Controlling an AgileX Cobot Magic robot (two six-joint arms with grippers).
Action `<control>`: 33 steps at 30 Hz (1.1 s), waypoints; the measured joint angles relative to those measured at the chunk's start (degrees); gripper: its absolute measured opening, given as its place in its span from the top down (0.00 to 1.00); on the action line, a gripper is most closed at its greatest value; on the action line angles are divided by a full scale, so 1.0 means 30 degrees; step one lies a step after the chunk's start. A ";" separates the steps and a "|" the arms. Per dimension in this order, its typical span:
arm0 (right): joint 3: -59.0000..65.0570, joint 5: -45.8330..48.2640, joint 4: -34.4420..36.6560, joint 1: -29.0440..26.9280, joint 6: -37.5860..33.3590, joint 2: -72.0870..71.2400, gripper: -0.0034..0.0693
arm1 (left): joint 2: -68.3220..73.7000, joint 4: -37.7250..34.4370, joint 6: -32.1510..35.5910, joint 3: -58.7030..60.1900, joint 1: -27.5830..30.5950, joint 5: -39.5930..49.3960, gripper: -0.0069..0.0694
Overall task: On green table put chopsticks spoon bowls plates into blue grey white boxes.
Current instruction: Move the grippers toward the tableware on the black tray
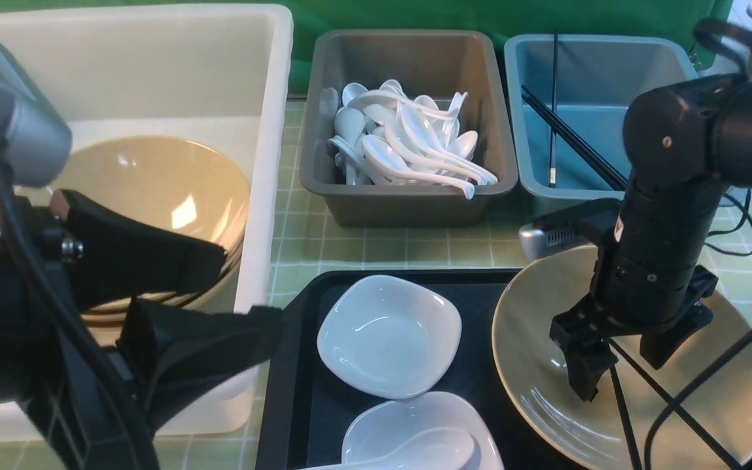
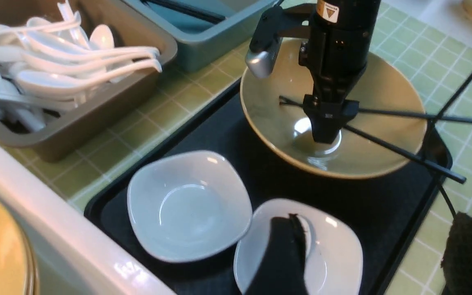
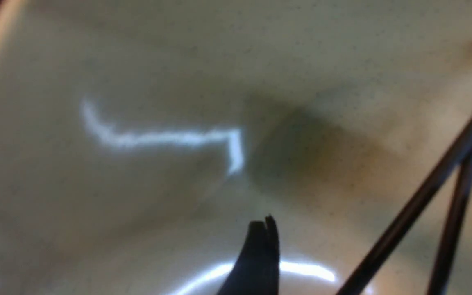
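Chopsticks [image 2: 404,154] lie crossed on tan plate [image 1: 546,391], angled near-right; left fingers [image 1: 154,254], right fingers [image 1: 585,365] open

We read no words or numbers — only a yellow warning-triangle sticker [image 2: 328,10] on the right arm [image 2: 338,53], above the tan plate [image 2: 387,86].

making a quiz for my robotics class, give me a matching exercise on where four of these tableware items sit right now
Things:
1. spoon pile
2. crossed chopsticks
3. stacked tan bowls
4. square white dish

Places:
a. in the white box
b. in the grey box
c. on the black tray
d. across the large tan bowl

Pairs: 1-b, 2-d, 3-a, 4-c
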 joint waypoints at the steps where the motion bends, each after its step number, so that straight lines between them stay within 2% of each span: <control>1: 0.0003 0.0063 0.0000 0.0000 0.0000 0.0165 0.05 | 0.0000 0.0023 0.0000 0.0000 0.0000 0.0135 0.32; 4: -0.0021 0.0262 0.0000 0.0000 -0.0019 0.0446 0.14 | 0.0000 0.0364 0.0000 0.0000 0.0000 0.1047 0.32; 6: -0.0042 0.0426 0.0000 0.0000 -0.0035 0.0491 0.23 | 0.0000 0.0544 0.0000 0.0000 0.0000 0.1904 0.32; 9: -0.0135 0.0786 0.0000 -0.0098 -0.0101 0.0491 0.42 | 0.0000 0.0562 0.0000 0.0000 0.0000 0.2785 0.32; 13: -0.0135 0.1302 0.0020 -0.0668 -0.0123 0.0491 0.75 | -0.0022 0.0619 0.0000 0.0000 0.0000 0.3091 0.32; 15: -0.0135 0.1369 0.0020 -0.1008 -0.0123 0.0491 0.86 | -0.0022 0.0619 0.0000 0.0000 0.0000 0.3089 0.32; 21: -0.0135 0.1389 0.0582 -0.1895 -0.0564 0.0491 0.88 | -0.0022 0.0619 0.0000 -0.0014 0.0000 0.3089 0.32; 28: -0.0135 0.0667 0.1679 -0.1958 -0.1946 0.0491 0.88 | -0.0022 0.0619 0.0000 -0.0014 0.0000 0.3089 0.32; 33: -0.0135 0.0268 0.2497 -0.1958 -0.1865 0.0474 0.88 | -0.0022 0.0619 0.0000 -0.0014 0.0000 0.3089 0.32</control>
